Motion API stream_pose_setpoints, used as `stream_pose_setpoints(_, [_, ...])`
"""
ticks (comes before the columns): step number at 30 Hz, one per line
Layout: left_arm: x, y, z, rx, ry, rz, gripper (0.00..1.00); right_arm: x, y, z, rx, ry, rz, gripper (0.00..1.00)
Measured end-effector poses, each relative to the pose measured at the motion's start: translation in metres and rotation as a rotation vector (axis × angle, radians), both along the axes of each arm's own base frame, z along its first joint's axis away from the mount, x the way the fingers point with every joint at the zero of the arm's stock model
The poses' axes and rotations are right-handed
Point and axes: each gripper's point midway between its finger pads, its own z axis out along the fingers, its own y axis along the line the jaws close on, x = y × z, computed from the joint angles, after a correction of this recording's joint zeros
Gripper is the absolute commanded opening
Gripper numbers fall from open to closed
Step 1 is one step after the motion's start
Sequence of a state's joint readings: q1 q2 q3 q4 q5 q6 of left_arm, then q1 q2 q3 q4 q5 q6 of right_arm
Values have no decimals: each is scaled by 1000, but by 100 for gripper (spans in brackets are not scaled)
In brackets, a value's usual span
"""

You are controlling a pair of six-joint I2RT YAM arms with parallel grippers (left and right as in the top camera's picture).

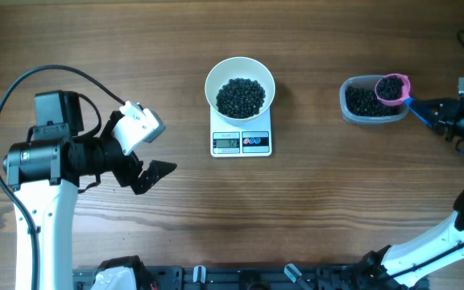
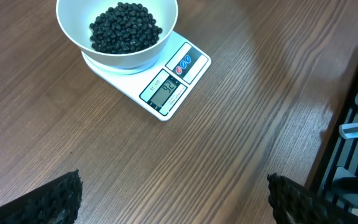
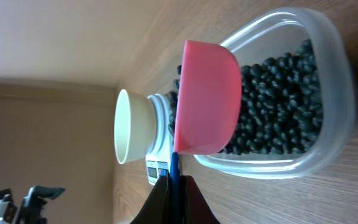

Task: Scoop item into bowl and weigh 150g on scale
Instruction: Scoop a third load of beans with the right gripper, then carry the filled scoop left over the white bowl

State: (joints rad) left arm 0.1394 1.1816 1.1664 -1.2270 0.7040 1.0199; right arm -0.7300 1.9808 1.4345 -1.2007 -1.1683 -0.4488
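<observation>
Near the left edge of the table [image 1: 312, 209], my left gripper [image 2: 176, 208] hangs released, its fingers spread wide with nothing between them. At mid-table, toward the far edge, the white bowl [image 1: 210, 80] sits on the scale [image 1: 241, 142], with a dark heap of beans [image 1: 240, 97] inside. The display faces the near edge. Toward the right edge is the clear tub [image 1: 346, 101], part full of the same beans. My right gripper [image 3: 173, 193] is clenched on the blue handle [image 1: 420, 107] of the pink scoop [image 1: 407, 84] — loaded, over the tub's right end.
</observation>
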Motion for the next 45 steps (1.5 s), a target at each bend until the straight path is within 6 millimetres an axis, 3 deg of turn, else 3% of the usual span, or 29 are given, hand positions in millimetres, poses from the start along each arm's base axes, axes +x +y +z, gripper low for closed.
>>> stream_pose_setpoints(6, [0,0,0,0,0,0,100,0,10,11,55,-27,12,4])
stream_pose_setpoints(10, [0,0,0,0,0,0,100,3,28,19,84,-41,49,4])
stream_pose_setpoints(17, [0,0,0,0,0,0,100,9,80,48,104,-110,171,4])
stream_pose_setpoints(28, [0,0,0,0,0,0,100,8,188,56,145,-145,454,4])
stream_pose_setpoints(38, [0,0,0,0,0,0,100,29,242,56,109,-244,571,4])
stream_pose_setpoints(45, [0,0,0,0,0,0,100,34,277,40,-22,-280,646,4])
